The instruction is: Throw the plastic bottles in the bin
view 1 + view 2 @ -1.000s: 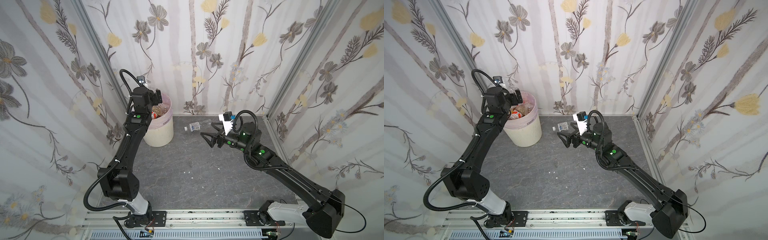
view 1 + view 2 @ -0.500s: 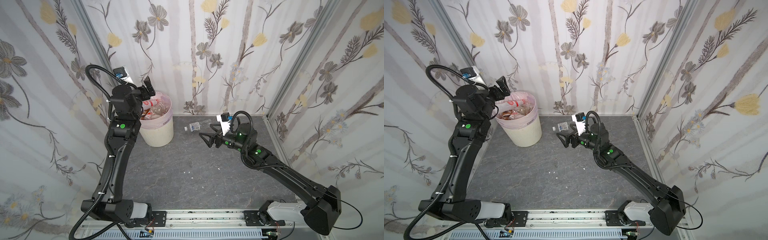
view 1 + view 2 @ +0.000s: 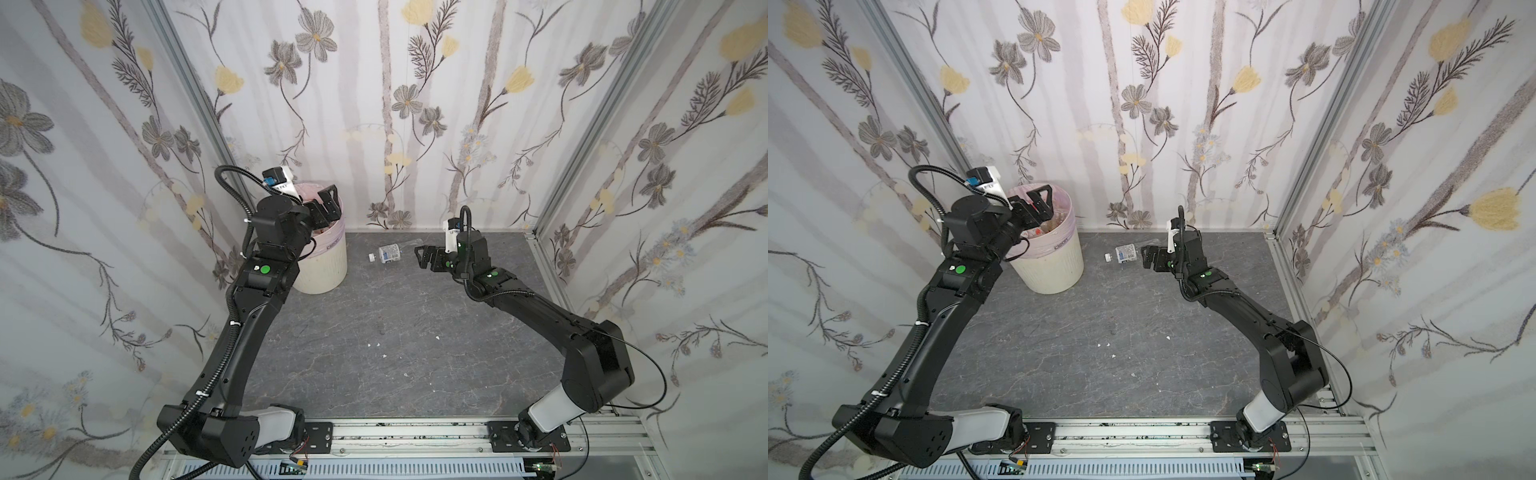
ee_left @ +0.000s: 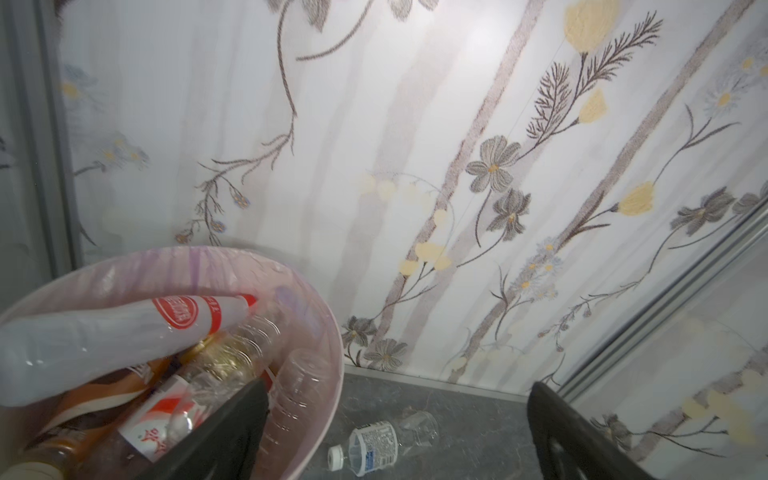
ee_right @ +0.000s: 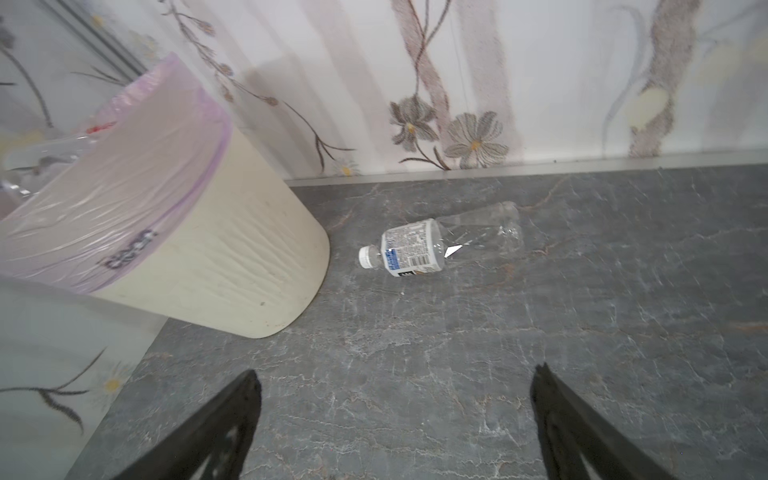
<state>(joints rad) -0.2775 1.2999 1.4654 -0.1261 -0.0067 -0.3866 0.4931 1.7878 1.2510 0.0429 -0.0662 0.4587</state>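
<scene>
We see the bin point(image 4: 320, 320) heaped with bottles point(image 4: 124, 328), the lower ones buried; one clear bottle point(image 5: 415, 247) lies on the floor point(image 5: 415, 353) nearby. Our left claw point(image 4: 397, 390) and right claw point(image 5: 395, 374) gape empty.

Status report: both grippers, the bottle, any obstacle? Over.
Left gripper open, empty, above round cream-white plastic bin. Right gripper open, short of clear white-capped plastic bottle lying on floor. Nothing between.

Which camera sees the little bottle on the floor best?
The right wrist view: the clear bottle lies whole, cap and label sharp. The left wrist view shows it smaller; both top views show it tiny.
</scene>
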